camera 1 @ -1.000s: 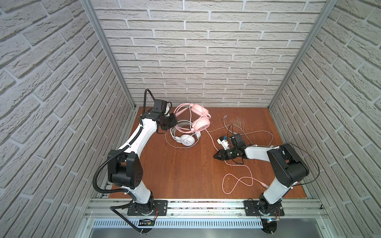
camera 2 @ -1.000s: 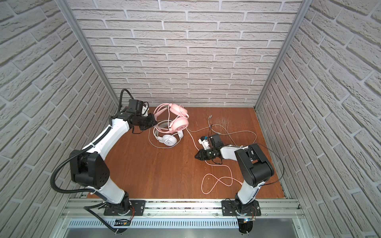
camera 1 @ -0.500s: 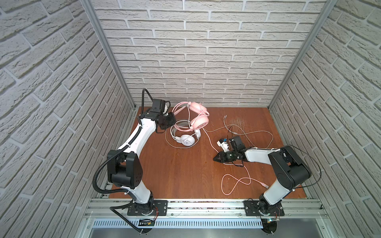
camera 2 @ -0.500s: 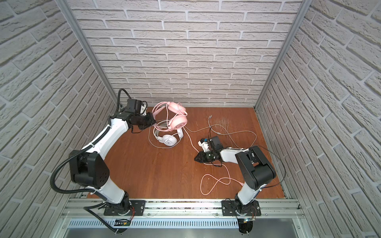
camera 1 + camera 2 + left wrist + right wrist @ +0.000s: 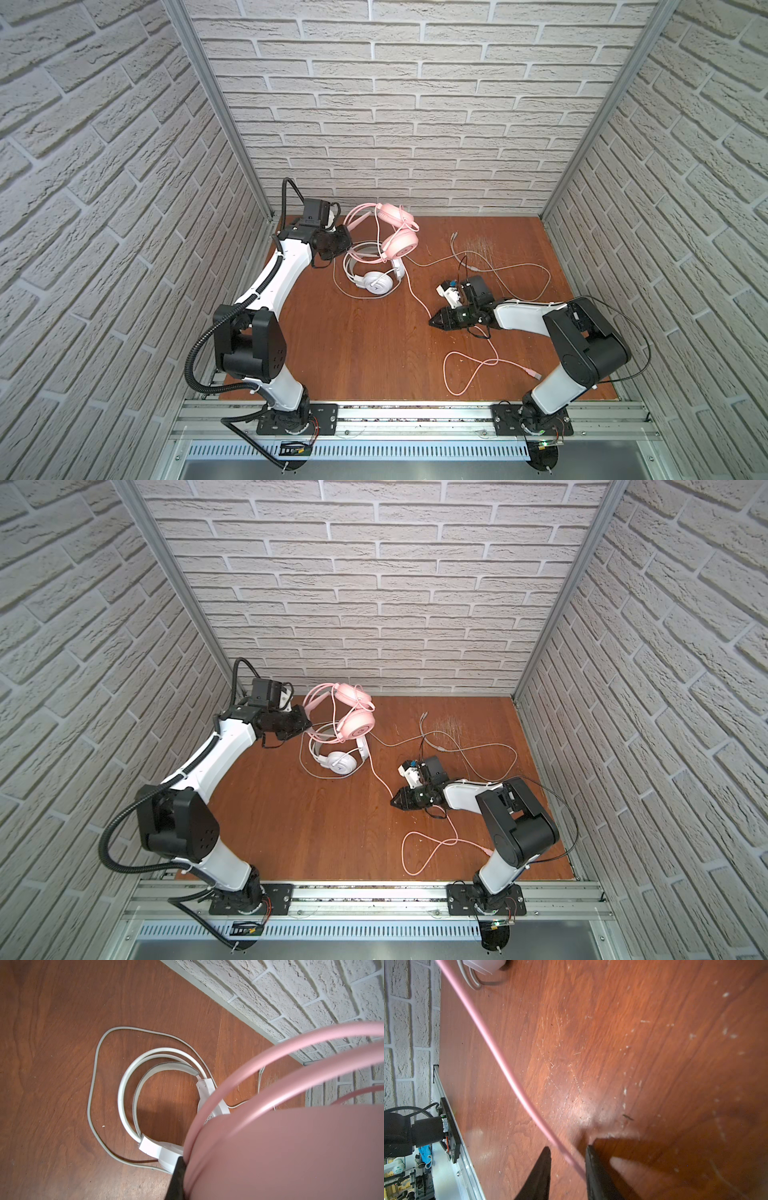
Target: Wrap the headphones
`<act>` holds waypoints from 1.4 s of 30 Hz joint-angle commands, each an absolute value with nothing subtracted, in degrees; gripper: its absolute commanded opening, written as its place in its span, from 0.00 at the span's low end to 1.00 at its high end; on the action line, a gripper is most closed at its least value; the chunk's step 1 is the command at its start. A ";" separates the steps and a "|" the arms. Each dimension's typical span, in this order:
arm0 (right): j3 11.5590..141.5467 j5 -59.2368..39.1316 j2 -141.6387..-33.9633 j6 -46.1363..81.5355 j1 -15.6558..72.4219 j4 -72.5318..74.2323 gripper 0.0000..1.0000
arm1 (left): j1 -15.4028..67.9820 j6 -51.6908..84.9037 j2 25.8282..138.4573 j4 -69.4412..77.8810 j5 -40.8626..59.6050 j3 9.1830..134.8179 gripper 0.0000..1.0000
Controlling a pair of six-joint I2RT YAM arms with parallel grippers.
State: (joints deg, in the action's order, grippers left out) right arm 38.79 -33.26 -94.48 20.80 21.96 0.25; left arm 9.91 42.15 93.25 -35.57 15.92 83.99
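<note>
My left gripper point(image 5: 347, 244) point(image 5: 306, 725) is shut on the headband of the pink headphones point(image 5: 400, 245) point(image 5: 360, 725) and holds them above the table near the back wall. Its black finger point(image 5: 176, 1180) presses on the pink band point(image 5: 270, 1076). Below lie the white headphones point(image 5: 376, 283) point(image 5: 166, 1059), flat, ringed by their grey cord point(image 5: 93, 1084). The pink cord point(image 5: 411, 291) point(image 5: 500, 1059) runs down to my right gripper point(image 5: 434, 322) point(image 5: 568, 1147), which sits low on the table with its jaws apart and the cord between them, against one finger.
In front of the right gripper the pink cord curls in a loose loop point(image 5: 457, 374) and ends in a plug point(image 5: 536, 375) near the front right. The grey cord point(image 5: 519, 272) sprawls over the back right of the wooden table point(image 5: 357, 345). Brick walls close three sides.
The left gripper has drifted slightly left with the pink headphones. The right gripper has crept a little toward the front along the pink cord, and its jaws have parted a bit.
</note>
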 commanded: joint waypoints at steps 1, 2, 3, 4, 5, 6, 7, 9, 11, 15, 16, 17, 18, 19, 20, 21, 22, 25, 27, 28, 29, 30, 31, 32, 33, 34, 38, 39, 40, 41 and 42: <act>36.73 -29.47 -95.33 21.27 22.74 -5.54 0.31 | 9.49 43.15 90.62 -30.28 17.38 84.98 0.00; 36.78 -29.45 -95.52 21.18 22.85 -5.62 0.31 | 9.42 43.22 90.69 -30.18 17.44 85.14 0.00; 36.90 -29.38 -95.75 21.18 23.02 -5.60 0.30 | 9.39 43.24 90.77 -30.15 17.55 85.17 0.00; 37.15 -29.21 -96.00 21.02 23.26 -5.86 0.31 | 9.40 43.24 90.94 -30.15 17.72 85.33 0.00; 37.46 -28.95 -96.17 20.92 23.44 -6.20 0.31 | 9.40 43.24 91.09 -30.23 17.98 85.34 0.00; 37.82 -28.39 -96.24 20.68 23.79 -6.77 0.31 | 9.40 43.33 91.21 -30.23 18.16 85.35 0.00; 38.22 -27.58 -96.16 20.57 24.07 -7.42 0.31 | 9.44 43.49 91.14 -30.23 18.16 85.28 0.00; 38.96 -25.87 -95.49 20.58 24.75 -8.70 0.31 | 9.49 43.60 90.73 -30.06 18.16 84.75 0.00; 39.63 -24.15 -94.48 20.36 25.43 -10.08 0.32 | 9.48 43.63 90.36 -29.96 18.11 84.30 0.00; 41.79 -21.52 -93.52 19.87 26.43 -12.63 0.33 | 9.37 43.59 90.00 -29.88 18.22 83.92 0.00; 42.42 -20.54 -93.43 19.63 26.75 -13.51 0.33 | 9.49 43.66 90.04 -29.80 18.29 83.70 0.00; 43.10 -19.58 -93.31 19.24 27.03 -14.50 0.34 | 9.49 43.76 90.00 -29.69 18.50 83.63 0.00; 43.93 -18.08 -93.25 18.66 27.51 -15.88 0.34 | 9.49 43.77 89.92 -29.71 18.62 83.50 0.00; 45.01 -16.45 -93.19 18.03 27.96 -17.67 0.36 | 9.56 43.85 89.76 -29.62 18.64 83.29 0.00; 46.06 -14.96 -93.32 17.51 28.37 -19.45 0.37 | 9.50 43.86 89.65 -29.62 18.70 83.09 0.00; 47.44 -13.20 -93.55 17.09 28.85 -21.71 0.37 | 9.50 43.86 89.56 -29.62 18.72 82.95 0.00; 48.74 -11.49 -93.83 16.81 29.27 -23.81 0.37 | 9.54 43.90 89.48 -29.62 18.72 82.82 0.00; 50.81 -8.87 -94.14 16.19 30.01 -27.86 0.36 | 9.49 44.03 89.32 -29.62 18.61 82.36 0.00; 51.65 -6.82 -93.53 15.91 30.03 -30.55 0.36 | 9.49 44.08 89.30 -29.61 18.54 82.33 0.00; 52.17 -5.41 -92.82 15.74 30.06 -32.05 0.37 | 9.50 44.09 89.35 -29.62 18.48 82.28 0.00; 52.58 -4.53 -92.13 15.50 30.05 -33.13 0.38 | 9.51 44.02 89.43 -29.62 18.50 82.27 0.00; 53.12 -4.05 -91.39 15.02 30.04 -34.15 0.39 | 9.49 44.03 89.60 -29.62 18.52 82.36 0.00; 53.72 -3.67 -90.67 14.58 29.96 -35.23 0.39 | 9.49 44.04 89.86 -29.62 18.68 82.45 0.00; 54.34 -3.29 -90.28 14.15 29.98 -36.10 0.40 | 9.49 43.95 90.21 -29.70 18.78 82.57 0.00; 55.17 -2.72 -90.10 13.60 29.97 -37.27 0.41 | 9.50 43.88 90.42 -29.79 18.97 82.81 0.00; 56.00 -2.03 -90.13 13.18 29.82 -38.63 0.42 | 9.48 43.88 90.66 -29.88 19.06 82.88 0.00; 57.65 -0.25 -90.52 11.98 28.88 -42.28 0.43 | 9.50 43.78 90.70 -29.79 19.24 82.71 0.00; 57.70 -0.50 -90.53 11.59 28.52 -42.89 0.44 | 9.49 43.67 90.73 -29.88 19.25 82.67 0.00; 57.79 -0.53 -90.55 11.14 28.02 -43.57 0.45 | 9.54 43.51 90.64 -29.97 19.23 82.62 0.00; 57.90 -0.53 -90.69 10.77 27.66 -44.20 0.45 | 9.49 43.42 90.64 -30.12 19.23 82.53 0.00; 58.08 -0.61 -90.95 10.22 27.17 -45.06 0.46 | 9.49 43.42 90.53 -30.15 19.30 82.52 0.00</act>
State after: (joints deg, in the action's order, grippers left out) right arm 57.23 -2.07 -91.88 12.34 28.27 -40.47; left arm 9.85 42.63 92.25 -34.72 16.40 82.13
